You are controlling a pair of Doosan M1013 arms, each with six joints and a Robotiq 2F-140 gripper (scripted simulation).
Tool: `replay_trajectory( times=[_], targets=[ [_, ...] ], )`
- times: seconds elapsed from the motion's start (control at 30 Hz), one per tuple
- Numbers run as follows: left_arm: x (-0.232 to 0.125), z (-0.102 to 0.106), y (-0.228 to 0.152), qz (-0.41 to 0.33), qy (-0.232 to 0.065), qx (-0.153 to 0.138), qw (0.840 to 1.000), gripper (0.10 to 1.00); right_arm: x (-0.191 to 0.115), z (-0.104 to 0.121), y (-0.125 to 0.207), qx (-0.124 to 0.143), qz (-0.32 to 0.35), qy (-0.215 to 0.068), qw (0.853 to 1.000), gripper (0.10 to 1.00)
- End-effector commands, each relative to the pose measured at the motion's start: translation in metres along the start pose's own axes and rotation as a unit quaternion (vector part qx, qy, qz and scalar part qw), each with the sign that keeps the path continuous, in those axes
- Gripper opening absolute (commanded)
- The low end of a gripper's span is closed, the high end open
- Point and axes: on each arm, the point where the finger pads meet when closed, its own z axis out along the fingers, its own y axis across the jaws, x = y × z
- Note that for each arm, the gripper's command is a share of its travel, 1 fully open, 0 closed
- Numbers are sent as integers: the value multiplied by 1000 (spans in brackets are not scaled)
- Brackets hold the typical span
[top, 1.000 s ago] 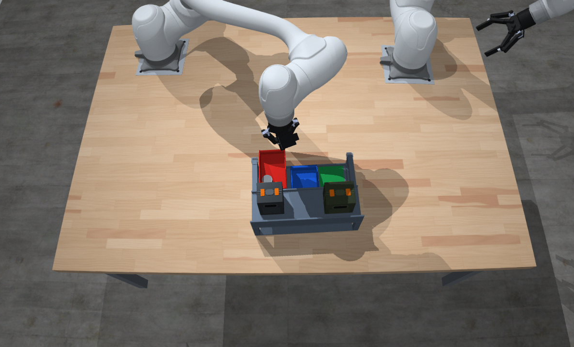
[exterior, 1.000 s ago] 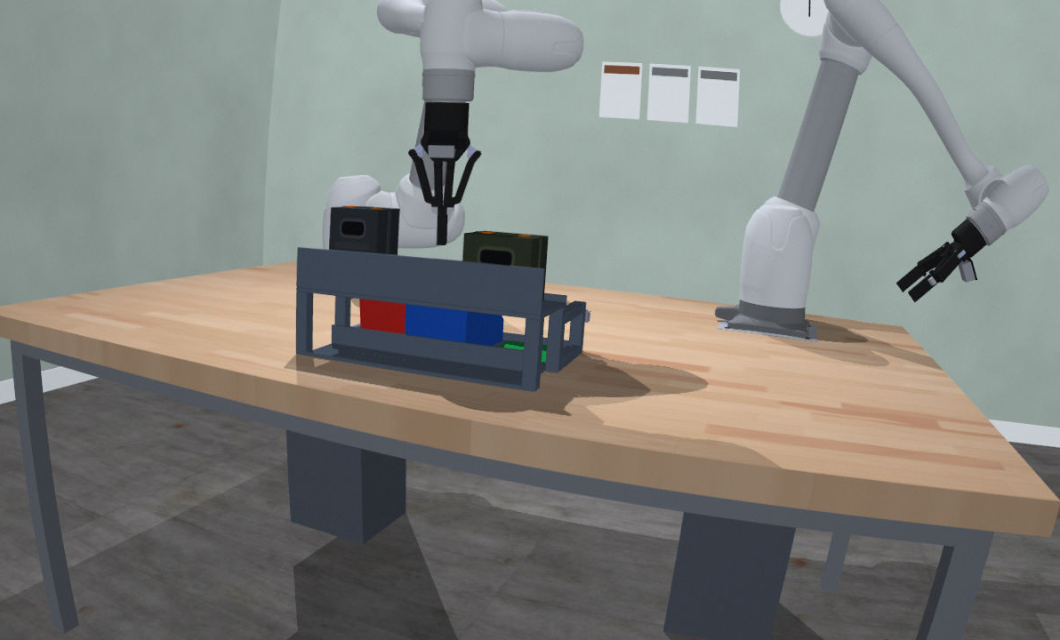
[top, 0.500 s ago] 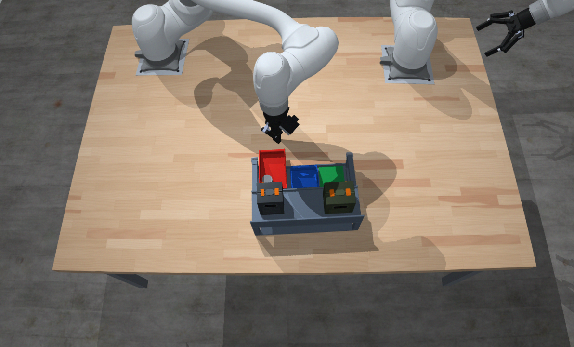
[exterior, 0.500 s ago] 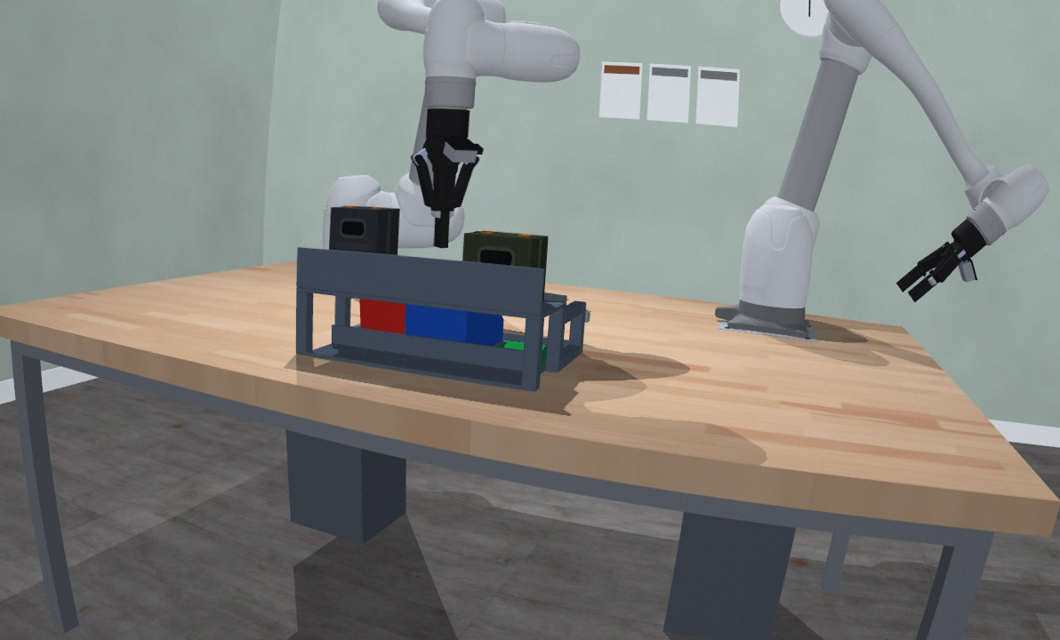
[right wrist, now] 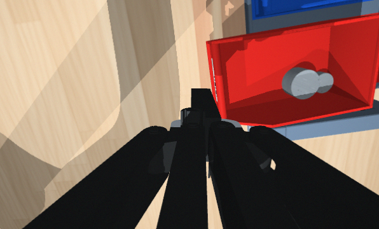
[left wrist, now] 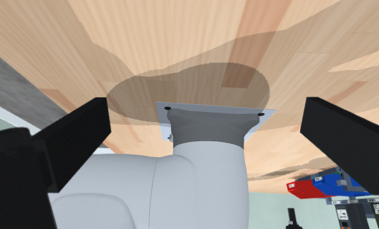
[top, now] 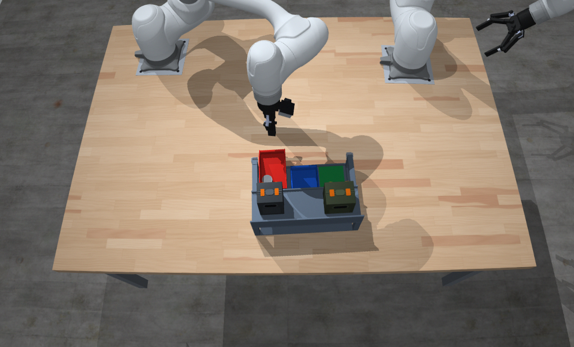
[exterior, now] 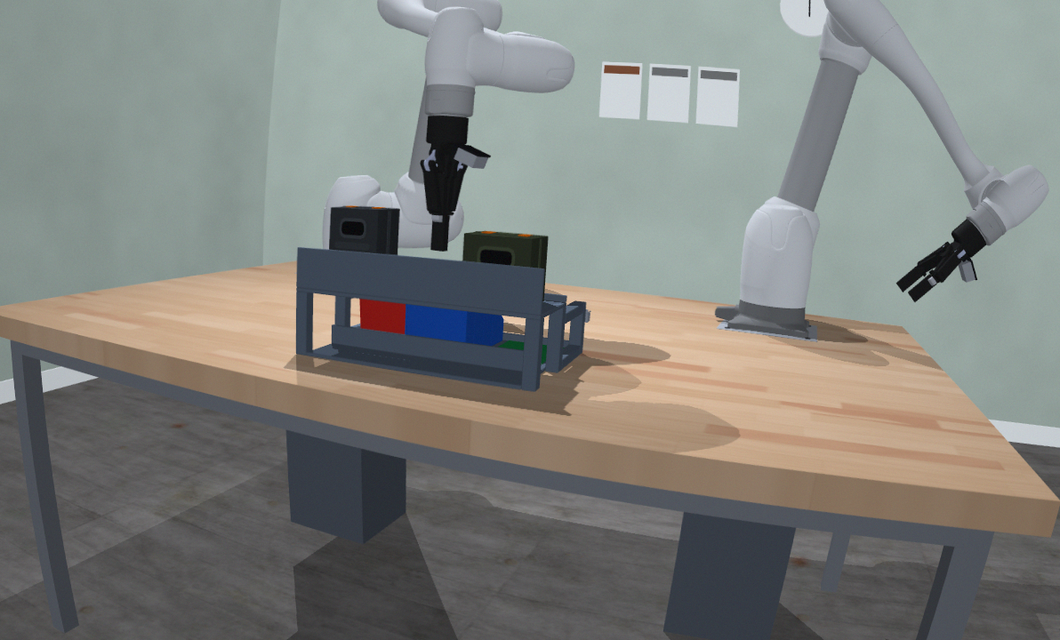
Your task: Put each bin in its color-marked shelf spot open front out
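Observation:
The red bin (top: 276, 161) (exterior: 382, 315) (left wrist: 307, 189) (right wrist: 256, 67) lies in the shelf (top: 306, 227) (exterior: 418, 274) at one end, its open front jutting out past the shelf's edge. Grey round parts (top: 267, 178) (right wrist: 305, 83) lie in it. The blue bin (top: 305, 174) (exterior: 438, 322) (left wrist: 332, 184) sits in the middle, farther in than the red one. The green mark (top: 331, 173) (exterior: 523, 348) shows no bin on it. My right gripper (top: 271, 133) (exterior: 438, 244) (right wrist: 199, 104) is shut and empty, above and in front of the red bin. My left gripper (top: 482, 41) (exterior: 909, 291) (left wrist: 205, 115) is open and empty, beyond the table's edge.
A dark toolbox (top: 270, 203) (exterior: 363, 230) and an olive toolbox (top: 340, 201) (exterior: 505, 249) stand on the shelf's upper board, behind the bins' open side. The base of an arm (top: 410, 73) (left wrist: 208, 130) stands on the table (top: 159, 172) (exterior: 677, 397).

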Motion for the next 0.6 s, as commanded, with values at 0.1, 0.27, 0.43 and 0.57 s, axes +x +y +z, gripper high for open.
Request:
replay_trajectory(
  times=[0.1, 0.27, 0.43, 0.57],
  targets=[
    [0, 0, 0, 0, 0, 0, 1000, 1000, -7, 2, -9, -5, -80, 6, 997, 99],
    [0, 0, 0, 0, 0, 0, 1000, 1000, -7, 2, -9, -5, -81, 6, 997, 99],
    [0, 0, 0, 0, 0, 0, 1000, 1000, -7, 2, -9, -5, -81, 6, 997, 99],
    [0, 0, 0, 0, 0, 0, 1000, 1000, -7, 2, -9, -5, -81, 6, 997, 99]
  ],
)
